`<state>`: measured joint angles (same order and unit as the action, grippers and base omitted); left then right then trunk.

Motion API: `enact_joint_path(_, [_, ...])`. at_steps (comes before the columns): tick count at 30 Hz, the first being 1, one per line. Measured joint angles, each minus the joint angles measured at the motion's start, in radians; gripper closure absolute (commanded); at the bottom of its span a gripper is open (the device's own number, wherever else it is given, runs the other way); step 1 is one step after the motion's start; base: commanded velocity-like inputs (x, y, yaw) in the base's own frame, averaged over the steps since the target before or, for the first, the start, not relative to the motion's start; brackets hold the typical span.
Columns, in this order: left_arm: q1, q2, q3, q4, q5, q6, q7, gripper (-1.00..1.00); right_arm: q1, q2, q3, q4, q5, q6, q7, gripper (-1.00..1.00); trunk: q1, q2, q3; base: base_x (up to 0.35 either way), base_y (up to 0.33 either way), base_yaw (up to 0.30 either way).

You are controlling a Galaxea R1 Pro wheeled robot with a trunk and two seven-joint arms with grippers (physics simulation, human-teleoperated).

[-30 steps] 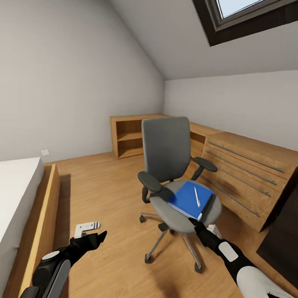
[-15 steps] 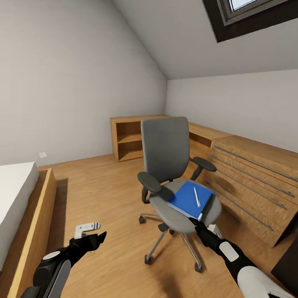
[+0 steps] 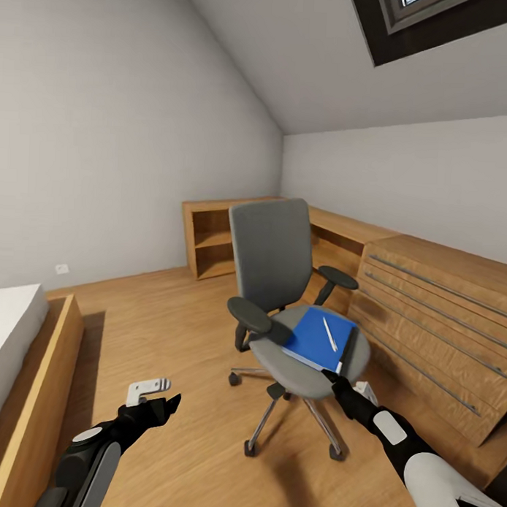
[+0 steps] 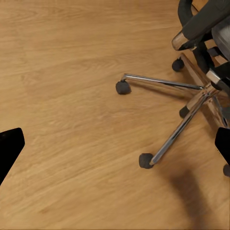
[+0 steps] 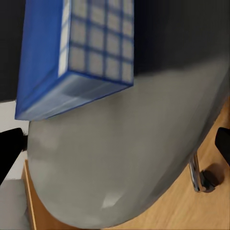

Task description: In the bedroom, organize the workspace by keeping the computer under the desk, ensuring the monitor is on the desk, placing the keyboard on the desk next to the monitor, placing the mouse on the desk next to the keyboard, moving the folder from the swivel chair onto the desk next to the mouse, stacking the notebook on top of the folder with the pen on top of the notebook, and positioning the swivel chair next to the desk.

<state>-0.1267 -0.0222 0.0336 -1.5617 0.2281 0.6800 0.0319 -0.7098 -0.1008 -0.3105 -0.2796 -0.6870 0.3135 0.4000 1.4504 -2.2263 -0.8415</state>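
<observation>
Head view: right gripper (image 3: 335, 380) beside folder (image 3: 314, 338) on swivel chair (image 3: 282, 284).

Attic room, pale grey walls (image 3: 104, 131), sloped ceiling (image 3: 304, 58). Dark-framed skylight (image 3: 437, 26) at upper right. Wooden plank floor (image 3: 170, 338), warm tone. Low open wooden shelf unit (image 3: 210, 241) against far wall. Light wooden drawer cabinet (image 3: 434, 318) with long grey handles along right wall. Wood-framed bed (image 3: 19, 369), white mattress, at left. Small wall socket (image 3: 61, 269) near floor.

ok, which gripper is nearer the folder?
The right gripper, at the seat's front edge just below the blue folder; the left gripper hangs over bare floor.
</observation>
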Motion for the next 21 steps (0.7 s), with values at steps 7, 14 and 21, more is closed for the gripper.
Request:
enact_joint_path(7, [0.000,0.000,0.000,0.001,0.000,0.000,0.000,-1.00,0.000,0.001,0.000,-0.001,-0.001,0.000,0.000,-1.00,0.000,0.000,0.000,-0.026,-0.006,0.000])
enact_joint_path(14, [0.000,0.000,0.000,0.001,0.000,0.000,0.000,-1.00,0.000,0.001,0.000,-0.001,-0.001,0.000,0.000,-1.00,0.001,0.000,0.000,-0.240,0.000,0.000])
enact_joint_path(21, [0.000,0.000,0.000,0.001,0.000,0.000,0.000,-1.00,0.000,0.001,0.000,-0.001,-0.001,-0.005,0.003,-1.00,0.001,0.000,0.000,-0.316,0.000,0.000])
